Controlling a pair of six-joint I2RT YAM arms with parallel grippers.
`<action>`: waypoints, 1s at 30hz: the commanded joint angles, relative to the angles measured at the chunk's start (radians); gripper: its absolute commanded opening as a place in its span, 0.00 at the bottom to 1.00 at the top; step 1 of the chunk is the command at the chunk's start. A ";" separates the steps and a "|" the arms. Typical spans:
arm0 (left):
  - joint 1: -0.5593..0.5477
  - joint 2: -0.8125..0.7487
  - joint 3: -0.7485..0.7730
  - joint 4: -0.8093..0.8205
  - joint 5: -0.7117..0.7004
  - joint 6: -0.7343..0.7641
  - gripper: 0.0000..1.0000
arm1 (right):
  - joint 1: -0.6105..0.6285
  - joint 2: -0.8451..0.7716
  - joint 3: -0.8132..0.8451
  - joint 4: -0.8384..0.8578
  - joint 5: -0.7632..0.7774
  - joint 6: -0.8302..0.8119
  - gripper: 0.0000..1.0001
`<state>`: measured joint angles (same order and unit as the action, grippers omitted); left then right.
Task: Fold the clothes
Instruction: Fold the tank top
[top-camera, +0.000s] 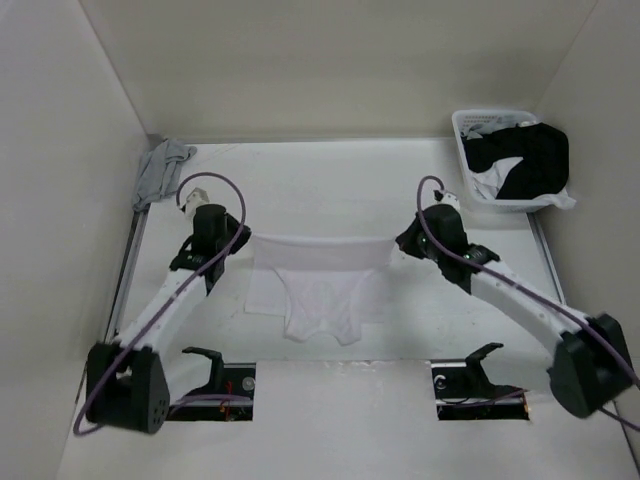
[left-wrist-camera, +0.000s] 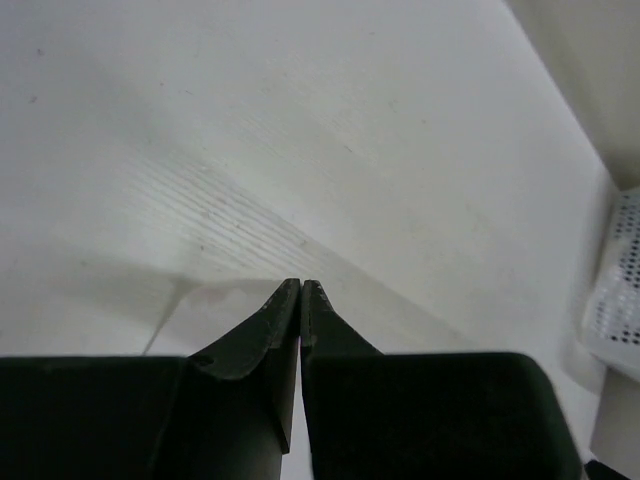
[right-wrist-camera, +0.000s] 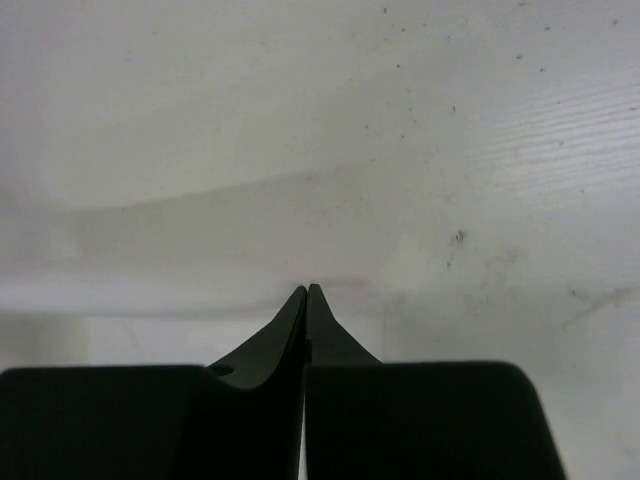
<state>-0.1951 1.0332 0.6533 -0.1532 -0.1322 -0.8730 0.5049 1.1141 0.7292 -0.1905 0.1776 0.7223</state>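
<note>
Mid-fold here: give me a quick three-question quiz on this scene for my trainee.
1. True or false: the left gripper and right gripper are both shut on the tank top.
2. Where do the black garments lie? A: in the basket. B: between the arm bases. C: under the tank top.
3. Fill in: the grey cloth lies in the far ___ corner.
Key: 1 true; 2 A; 3 left.
</note>
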 joint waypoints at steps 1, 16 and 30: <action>0.013 0.204 0.067 0.308 -0.020 -0.023 0.00 | -0.079 0.200 0.103 0.264 -0.168 -0.035 0.01; 0.066 0.576 0.329 0.411 0.057 -0.041 0.01 | -0.220 0.566 0.425 0.273 -0.271 -0.049 0.01; 0.151 0.332 -0.052 0.554 0.132 -0.153 0.01 | -0.044 0.235 -0.003 0.326 -0.127 -0.034 0.01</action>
<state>-0.0666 1.4422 0.6376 0.3038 -0.0341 -0.9894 0.4072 1.4303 0.7719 0.0864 -0.0181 0.6922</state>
